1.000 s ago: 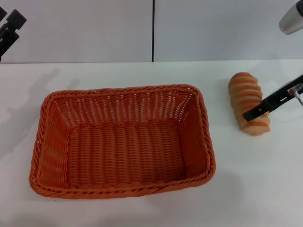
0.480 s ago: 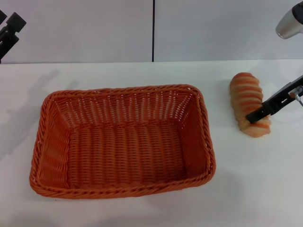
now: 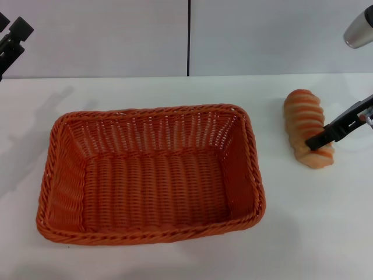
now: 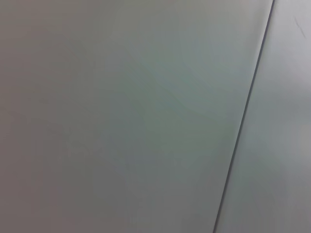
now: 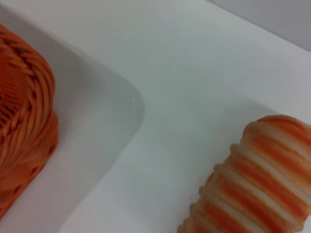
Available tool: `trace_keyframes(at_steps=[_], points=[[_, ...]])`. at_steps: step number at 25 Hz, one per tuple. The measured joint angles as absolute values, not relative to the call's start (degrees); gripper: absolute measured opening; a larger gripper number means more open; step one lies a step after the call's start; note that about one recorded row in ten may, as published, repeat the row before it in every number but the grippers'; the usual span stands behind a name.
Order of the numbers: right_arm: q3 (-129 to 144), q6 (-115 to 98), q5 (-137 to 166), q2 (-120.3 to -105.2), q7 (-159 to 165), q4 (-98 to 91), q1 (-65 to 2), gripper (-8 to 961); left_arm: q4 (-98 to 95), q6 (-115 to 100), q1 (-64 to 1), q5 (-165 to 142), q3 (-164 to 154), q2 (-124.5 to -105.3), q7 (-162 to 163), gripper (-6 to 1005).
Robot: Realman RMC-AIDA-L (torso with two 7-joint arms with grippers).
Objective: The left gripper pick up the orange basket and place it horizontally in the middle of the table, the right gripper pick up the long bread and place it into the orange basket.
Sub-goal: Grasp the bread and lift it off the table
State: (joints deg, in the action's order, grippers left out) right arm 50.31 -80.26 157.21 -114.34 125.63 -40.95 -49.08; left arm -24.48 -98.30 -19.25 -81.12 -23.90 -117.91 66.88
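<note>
The orange basket [image 3: 150, 175] lies lengthwise across the middle of the white table [image 3: 175, 90], empty inside. Its corner [image 5: 24, 121] also shows in the right wrist view. To its right lies the long bread [image 3: 308, 135], tan with orange stripes, pointing away from me; the right wrist view shows the bread [image 5: 257, 179] close up. My right gripper [image 3: 319, 140] reaches in from the right edge, its black tip against the bread's near end, with the silver cylinder [image 3: 358, 26] above. My left gripper [image 3: 11, 36] hangs raised at the far left, well off the basket.
A grey wall with a dark vertical seam [image 3: 189, 38] stands behind the table. The left wrist view holds only that wall and the seam [image 4: 243, 121]. Bare tabletop [image 3: 326, 221] lies in front of the bread and right of the basket.
The right gripper's black tip has slid slightly to the right along the bread's near end. The basket and the left arm have stayed put.
</note>
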Motion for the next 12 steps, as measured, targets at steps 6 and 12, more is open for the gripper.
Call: trace_keyframes(at_steps=[6, 12], points=[[50.2, -80.3, 157.1, -114.43, 125.6, -41.4, -48.6, 469, -23.9, -98.4, -19.3, -81.2, -23.9, -117.93, 66.9, 791], [50.2, -80.3, 156.5, -114.43, 125.5, -41.6, -48.2, 420, -23.8, -98.7, -19.2, -81.1, -23.9, -117.88, 66.9, 791]])
